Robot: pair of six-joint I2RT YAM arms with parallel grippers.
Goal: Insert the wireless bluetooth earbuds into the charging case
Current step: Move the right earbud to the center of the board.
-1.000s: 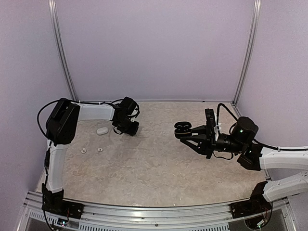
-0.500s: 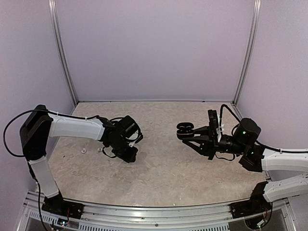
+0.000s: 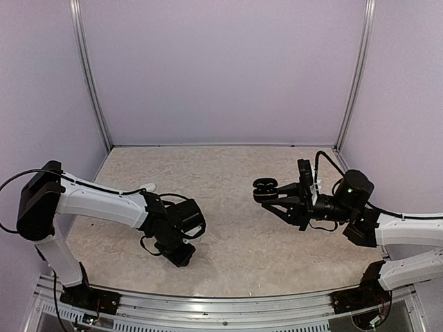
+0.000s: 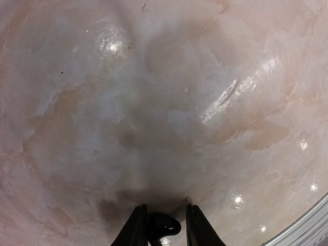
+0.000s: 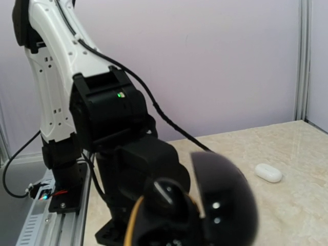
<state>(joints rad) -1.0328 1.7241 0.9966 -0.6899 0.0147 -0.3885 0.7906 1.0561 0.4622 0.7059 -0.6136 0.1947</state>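
Two pincers, only the right loaded: left pincer (image 4: 165,211) sits low over the worktop (image 4: 154,102) near its front edge, opening around what looks like a glossy black earbud (image 4: 164,225). The right pincer (image 3: 275,198) is closed on the open black charging case (image 3: 264,187), held aloft well apart from it. Reads as setting the earbud down on the worktop; next move needs the left to let go of it and lift away. Case interior is blurred in the right wrist view, the earbud is cropped at the left wrist view's bottom, white earbuds can't be made out, and a white case (image 5: 268,172) lies on the worktop beyond.

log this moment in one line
left gripper: black earbud being released | right gripper: open black charging case held | status: earbud not yet in case
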